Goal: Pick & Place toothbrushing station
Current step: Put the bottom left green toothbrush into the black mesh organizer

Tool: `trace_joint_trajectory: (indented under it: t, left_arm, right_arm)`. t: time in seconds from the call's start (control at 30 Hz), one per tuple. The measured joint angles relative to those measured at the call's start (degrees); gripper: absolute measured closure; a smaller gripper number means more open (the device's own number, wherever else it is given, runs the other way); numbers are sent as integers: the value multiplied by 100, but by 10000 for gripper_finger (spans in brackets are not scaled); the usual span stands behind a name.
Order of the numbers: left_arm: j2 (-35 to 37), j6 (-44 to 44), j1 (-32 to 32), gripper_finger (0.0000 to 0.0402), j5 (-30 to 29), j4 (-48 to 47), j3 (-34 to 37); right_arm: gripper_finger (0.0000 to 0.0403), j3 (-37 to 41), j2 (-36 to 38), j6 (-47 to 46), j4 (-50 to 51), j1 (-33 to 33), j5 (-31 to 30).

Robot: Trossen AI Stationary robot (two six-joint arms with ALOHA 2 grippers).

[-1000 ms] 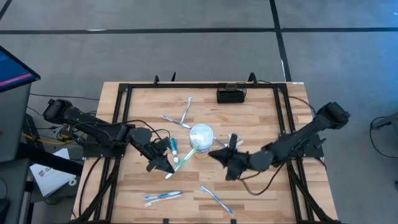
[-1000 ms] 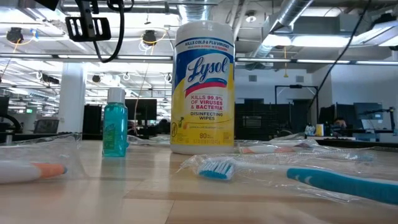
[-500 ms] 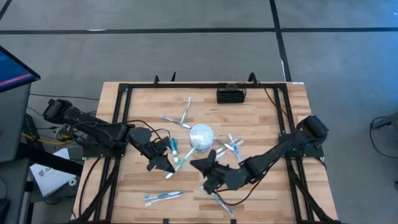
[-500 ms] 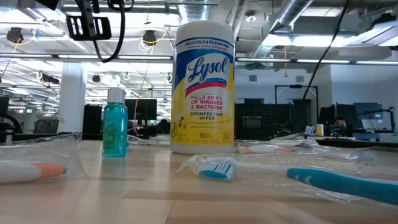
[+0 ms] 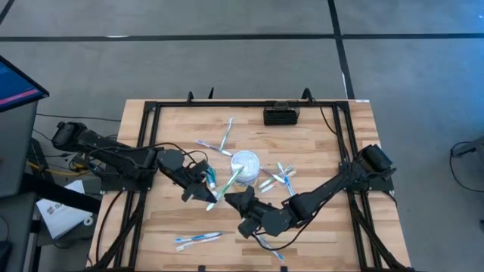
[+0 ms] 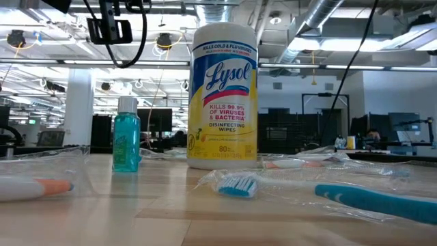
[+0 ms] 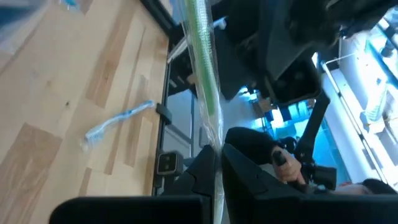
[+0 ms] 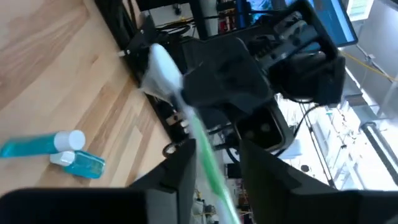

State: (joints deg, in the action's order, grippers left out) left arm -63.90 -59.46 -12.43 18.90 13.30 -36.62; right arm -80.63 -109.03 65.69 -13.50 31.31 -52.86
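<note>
High view: right tool (image 5: 240, 201) has swung across from beside the Lysol tub (image 5: 243, 164) to meet left tool (image 5: 210, 198); toothbrushing station (image 5: 281, 115) sits untouched at table's (image 5: 318, 143) far edge.
Left wrist view: left tool pinches green toothbrush (image 7: 203, 74).
Right wrist view: right tool's fingers (image 8: 173, 180) spread around it, handover likely.

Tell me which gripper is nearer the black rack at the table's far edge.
Right, narrowly. The left gripper and right gripper both sit well short of the rack, on the near side of the white tub.
</note>
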Motion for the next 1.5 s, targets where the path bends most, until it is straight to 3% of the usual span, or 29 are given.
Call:
trace_joint_trajectory:
  t: [0.23,0.67,1.2,1.33,1.5]
  left_arm:
    - [0,-103,101,395,1,269,0]
    - [0,-125,125,395,-65,492,2]
    - [0,-127,315,395,-90,529,2]
    - [0,-127,315,395,-92,552,2]
    - [-2,-122,313,395,-192,568,2]
  right_arm:
    - [261,2,2,460,-34,-65,-37]
    - [289,2,-1,1167,-236,-341,-119]
    - [291,4,-7,1235,-235,-500,55]
    - [313,6,-7,1235,-235,-579,52]
    - [382,10,-7,1257,-210,-566,39]
